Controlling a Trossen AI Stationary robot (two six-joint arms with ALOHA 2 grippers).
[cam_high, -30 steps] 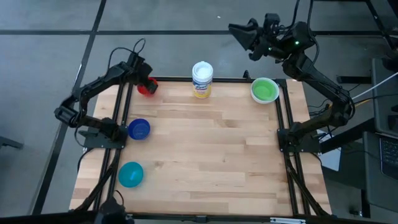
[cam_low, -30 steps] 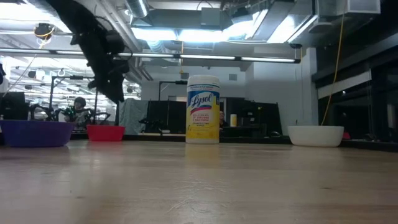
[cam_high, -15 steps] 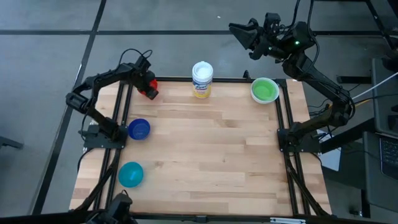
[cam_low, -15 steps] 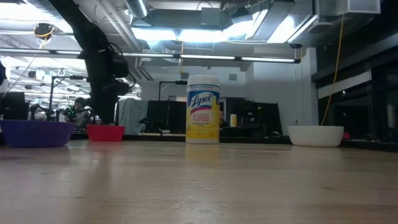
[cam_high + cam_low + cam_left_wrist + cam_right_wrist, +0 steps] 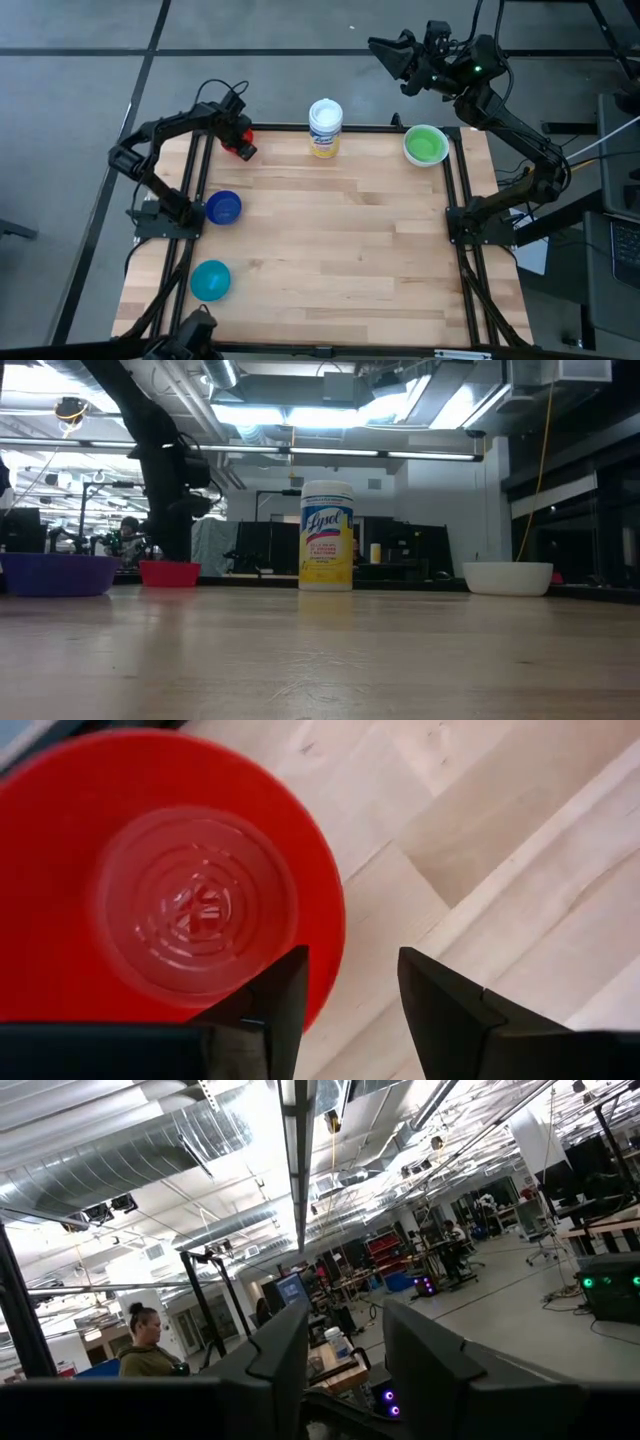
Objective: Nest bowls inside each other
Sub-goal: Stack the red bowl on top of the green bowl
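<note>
High view shows my left jaws (image 5: 241, 140) low over the red bowl (image 5: 234, 143) at the far left corner of the tabletop (image 5: 330, 240). My left wrist camera looks straight down into this bowl (image 5: 165, 880). The two fingers (image 5: 275, 995) stand apart with the bowl's edge and bare wood between them, and one finger is over the bowl's rim, so I hold nothing yet. I judge that I came to this place to catch the rim, one finger inside and one outside, because a thin wall is easier to pinch than the whole round body.

The other bowls are well apart from each other. The dark blue bowl (image 5: 223, 207) is at the left edge, the teal bowl (image 5: 210, 279) is nearer to the front on the same side, and the green bowl (image 5: 425, 144) is at the far right corner (the low view shows white at that place (image 5: 508, 577), so a white bowl probably sits under it). Between the red and the green bowl stands a white can with a yellow label (image 5: 325, 127), which is not my business.

My right jaws (image 5: 392, 52) wait high beyond the far edge, fingers apart and empty, pointing into the room.
</note>
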